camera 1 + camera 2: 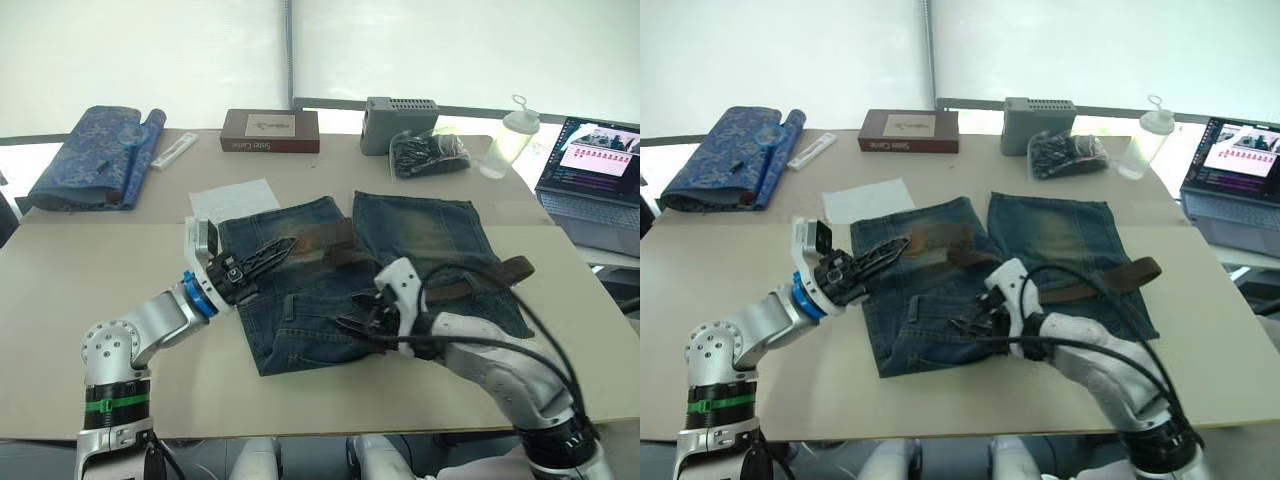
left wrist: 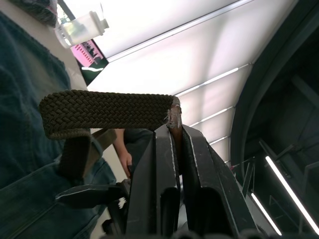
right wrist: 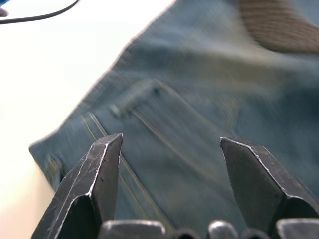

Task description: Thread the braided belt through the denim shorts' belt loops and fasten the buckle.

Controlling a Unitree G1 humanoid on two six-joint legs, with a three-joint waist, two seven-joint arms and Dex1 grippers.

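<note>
The near table (image 1: pixel 60 330) on both sides of the denim shorts (image 1: pixel 420 235) lay bare, giving room to pass. The braided belt (image 1: pixel 480 278) crossed the shorts, and black cables (image 1: pixel 540 335) looped above their right edge. A box (image 1: pixel 270 130), a fabric roll (image 1: pixel 90 155), a bottle (image 1: pixel 508 140) and a laptop (image 1: pixel 595 165) crowded the far edge.
</note>
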